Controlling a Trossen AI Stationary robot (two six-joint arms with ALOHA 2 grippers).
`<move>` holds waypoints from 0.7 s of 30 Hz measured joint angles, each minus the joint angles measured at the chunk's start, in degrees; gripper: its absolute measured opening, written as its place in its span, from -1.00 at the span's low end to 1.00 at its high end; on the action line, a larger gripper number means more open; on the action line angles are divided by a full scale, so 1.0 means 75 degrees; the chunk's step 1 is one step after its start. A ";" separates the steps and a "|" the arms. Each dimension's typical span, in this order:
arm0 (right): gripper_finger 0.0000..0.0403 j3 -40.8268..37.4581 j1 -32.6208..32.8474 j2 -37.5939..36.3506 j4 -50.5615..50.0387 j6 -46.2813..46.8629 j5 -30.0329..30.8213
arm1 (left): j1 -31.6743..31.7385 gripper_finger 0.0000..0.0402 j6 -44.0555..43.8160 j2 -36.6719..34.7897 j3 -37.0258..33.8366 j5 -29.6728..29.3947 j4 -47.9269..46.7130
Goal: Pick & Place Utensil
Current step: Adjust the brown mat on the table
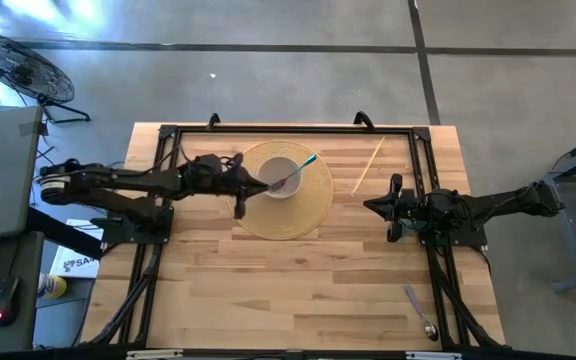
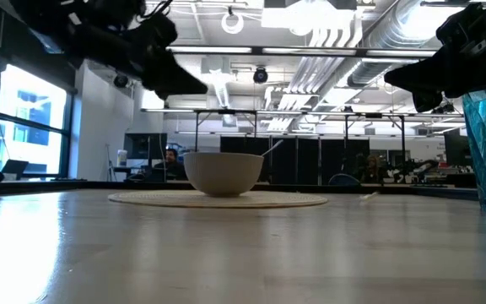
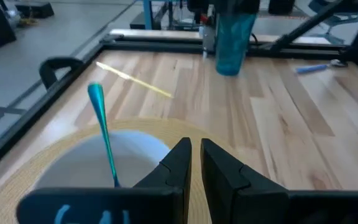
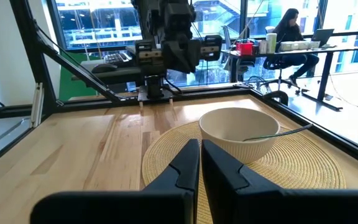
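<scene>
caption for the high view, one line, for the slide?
Left gripper at the cream bowl holding a teal-handled utensil on the round woven placemat.

no readable text anywhere; the white box point(image 1: 76, 262) by the table shows only partial, illegible letters.

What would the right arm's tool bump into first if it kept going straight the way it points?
Probably the bowl on the woven mat. The right tool, shut, points straight at it across bare table, though it may ride too high to touch.
</scene>
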 joint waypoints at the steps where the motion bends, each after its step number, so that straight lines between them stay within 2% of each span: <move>1: -0.94 0.0003 0.0000 0.0000 0.0000 0.0000 0.0001 | 0.0107 -0.84 -0.0035 -0.0086 -0.0103 0.0111 0.0008; 8: -0.94 0.0003 0.0000 0.0000 0.0012 0.0000 -0.0003 | 0.0554 -0.84 -0.0029 -0.0158 -0.0475 0.0694 -0.0022; 21: -0.94 0.0003 0.0000 -0.0006 0.0017 0.0000 0.0000 | 0.0536 -0.84 -0.0023 -0.0158 -0.0469 0.0924 0.0421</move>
